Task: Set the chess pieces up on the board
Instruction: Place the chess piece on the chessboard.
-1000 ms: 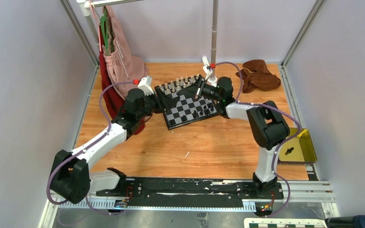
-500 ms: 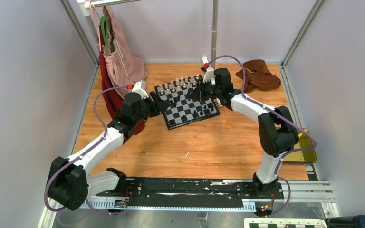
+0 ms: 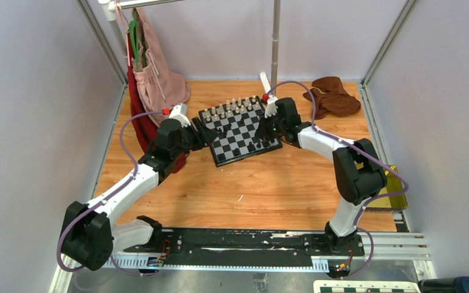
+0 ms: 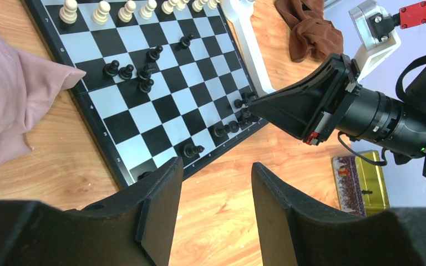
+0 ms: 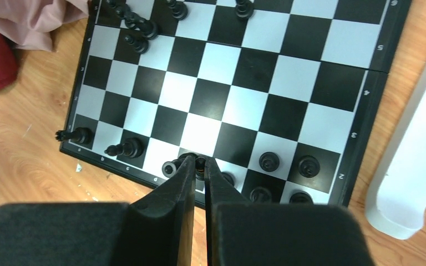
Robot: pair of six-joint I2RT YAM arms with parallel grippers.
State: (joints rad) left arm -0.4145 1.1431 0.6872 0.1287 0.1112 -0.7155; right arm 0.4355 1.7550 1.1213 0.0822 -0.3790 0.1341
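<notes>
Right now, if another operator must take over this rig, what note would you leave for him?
Right gripper: shut on a black piece, low over the near edge of the board.
Left gripper: open and empty, beside the board's left edge.
Done: the cream pieces stand lined up along the far edge. Several black ones stand in the near rows.
Left: a cluster of black pieces sits mid-board toward the left edge. They probably belong in the near rows.
</notes>
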